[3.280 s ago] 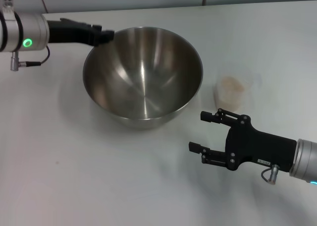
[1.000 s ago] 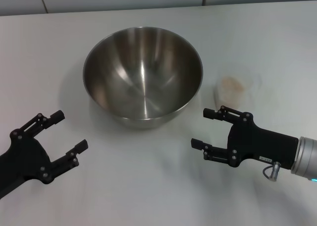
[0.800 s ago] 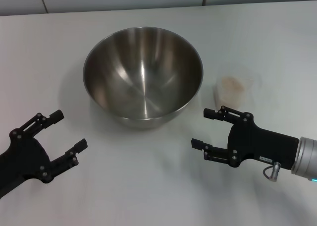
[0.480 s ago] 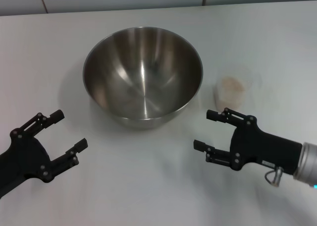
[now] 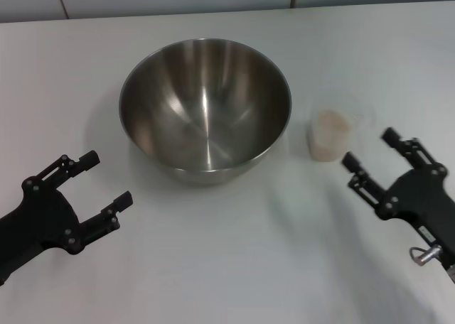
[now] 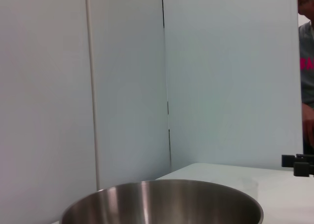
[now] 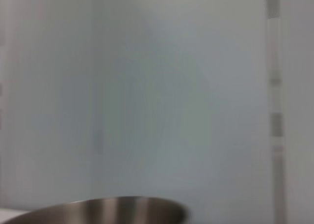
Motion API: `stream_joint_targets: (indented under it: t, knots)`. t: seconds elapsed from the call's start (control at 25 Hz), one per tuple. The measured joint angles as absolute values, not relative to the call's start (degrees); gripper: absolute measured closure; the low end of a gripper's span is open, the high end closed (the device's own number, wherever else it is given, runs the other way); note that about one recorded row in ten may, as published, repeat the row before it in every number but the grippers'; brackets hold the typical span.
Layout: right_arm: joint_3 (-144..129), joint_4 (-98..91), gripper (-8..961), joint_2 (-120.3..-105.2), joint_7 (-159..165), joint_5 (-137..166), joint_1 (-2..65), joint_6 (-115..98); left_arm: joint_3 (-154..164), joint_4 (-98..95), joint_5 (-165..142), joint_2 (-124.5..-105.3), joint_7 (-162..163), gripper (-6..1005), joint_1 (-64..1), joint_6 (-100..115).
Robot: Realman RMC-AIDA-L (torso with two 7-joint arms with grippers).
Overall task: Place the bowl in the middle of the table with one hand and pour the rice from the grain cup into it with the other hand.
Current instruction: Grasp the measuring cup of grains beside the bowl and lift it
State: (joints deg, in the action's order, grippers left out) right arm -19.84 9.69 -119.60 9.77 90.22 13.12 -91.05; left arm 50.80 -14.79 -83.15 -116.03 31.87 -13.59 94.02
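The stainless-steel bowl (image 5: 205, 107) stands empty in the middle of the white table (image 5: 227, 267); its rim also shows in the left wrist view (image 6: 162, 204) and the right wrist view (image 7: 103, 211). The clear grain cup (image 5: 333, 133) with rice (image 5: 331, 125) stands upright just right of the bowl. My right gripper (image 5: 370, 152) is open, near the table's right front, with its fingers pointing up toward the cup and a short gap from it. My left gripper (image 5: 106, 178) is open and empty at the front left, apart from the bowl.
A grey wall with vertical panel seams (image 6: 164, 76) rises behind the table's far edge (image 5: 227, 11). Part of a person (image 6: 306, 71) shows at the edge of the left wrist view.
My left gripper let go of the bowl's rim and drew back to the front left. In the last half second my right gripper swung right and turned its fingers toward the cup.
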Motion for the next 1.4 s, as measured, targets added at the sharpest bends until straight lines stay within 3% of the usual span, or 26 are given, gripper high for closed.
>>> stream_joint_targets:
  t: [0.64,1.4]
  knots:
    - [-9.12,14.87,191,-119.77,1.53,86.03,12.57,-81.91,50.74,-14.85,-82.75,-115.87,33.17,210,-13.62,94.74]
    - [-6.07,12.44,192,-119.66,1.25,86.05,19.10,-73.07,49.94,-14.85,-82.70,-116.45,33.13,210,-13.98,94.92]
